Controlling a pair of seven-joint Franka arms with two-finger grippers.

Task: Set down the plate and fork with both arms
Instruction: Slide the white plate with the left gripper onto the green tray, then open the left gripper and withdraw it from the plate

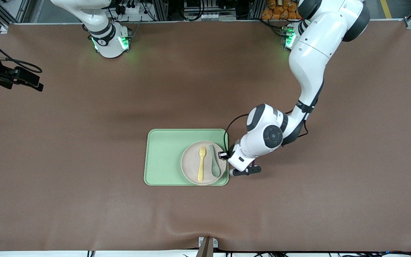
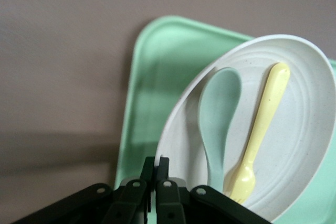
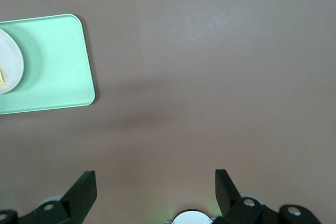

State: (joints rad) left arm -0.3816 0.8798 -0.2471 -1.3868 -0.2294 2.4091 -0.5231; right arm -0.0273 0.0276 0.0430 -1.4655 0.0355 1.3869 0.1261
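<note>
Pale-green plastic forms the tray [image 1: 166,157] lying on the brown tabletop [image 1: 84,142], and the plate [image 1: 194,167] is held just above it at the end toward the left arm. On the plate lie the yellow fork [image 1: 201,163] and a grey-green spoon [image 1: 214,162] side by side, the spoon nearer the left arm's end. Because both utensils sit loose on the plate, the plate probably needs to stay level so they do not slide.

The left hand [image 2: 155,174] is low at the plate's rim, at the tray's edge. In the left wrist view its two fingers [image 2: 162,167] are pressed close together right at the rim, so it appears to be pinching the plate's edge. That edge grip is likely chosen because a flat plate offers nothing else to hold from the side.

The right hand [image 3: 156,190] waits high up, near the right arm's end of the tabletop and well apart from the tray. Its fingers are spread wide with nothing between them. It looks held clear so that the left arm has room, and probably stands ready for the fork. Neither the plate nor the fork on it is down on the tray yet.
</note>
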